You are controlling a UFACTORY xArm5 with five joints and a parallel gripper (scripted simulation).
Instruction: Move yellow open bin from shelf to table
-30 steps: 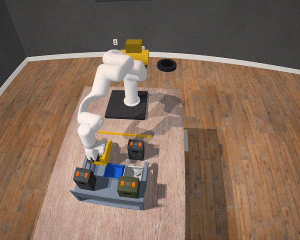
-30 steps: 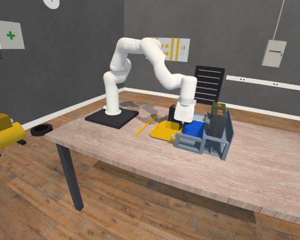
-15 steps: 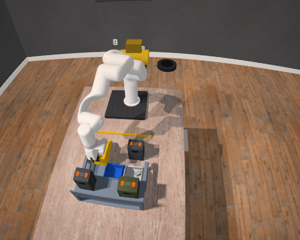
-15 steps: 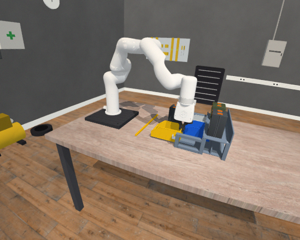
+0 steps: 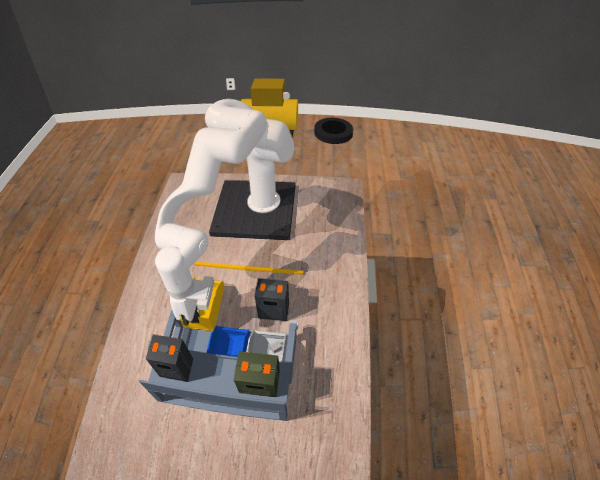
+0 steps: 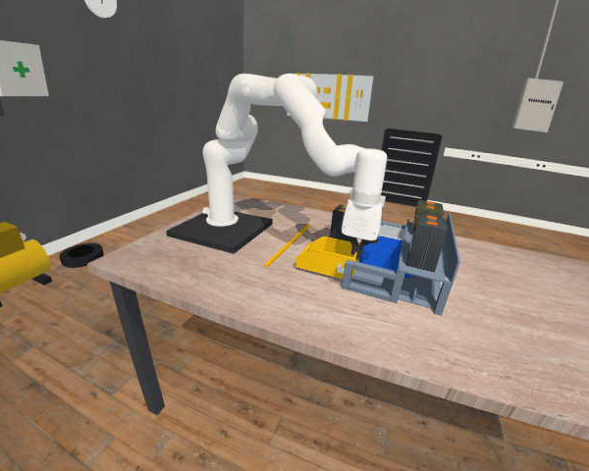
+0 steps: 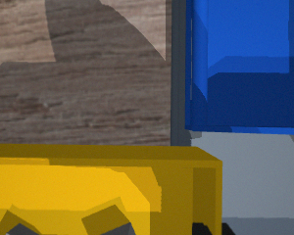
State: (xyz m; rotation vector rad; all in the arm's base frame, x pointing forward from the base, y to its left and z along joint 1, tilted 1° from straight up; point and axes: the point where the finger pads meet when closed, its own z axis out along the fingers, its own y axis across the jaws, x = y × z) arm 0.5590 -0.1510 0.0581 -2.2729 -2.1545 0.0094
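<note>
The yellow open bin (image 5: 210,304) (image 6: 325,255) sticks out of the grey shelf (image 5: 222,372) at its left end, on the side facing the arm's base, and sits low by the table top. My gripper (image 5: 189,317) points down at the bin's end wall nearest the shelf and is shut on that thin wall (image 6: 356,245). In the wrist view the yellow bin (image 7: 103,191) fills the bottom, with small dark parts inside it. The blue bin (image 7: 245,64) (image 5: 229,341) stands upright in the shelf beside it.
A pale grey bin (image 5: 269,342) stands in the shelf right of the blue one. A black case (image 5: 168,357) and a green case (image 5: 256,373) sit on the shelf's front. Another black case (image 5: 272,299) and a thin yellow rod (image 5: 248,267) lie on the table.
</note>
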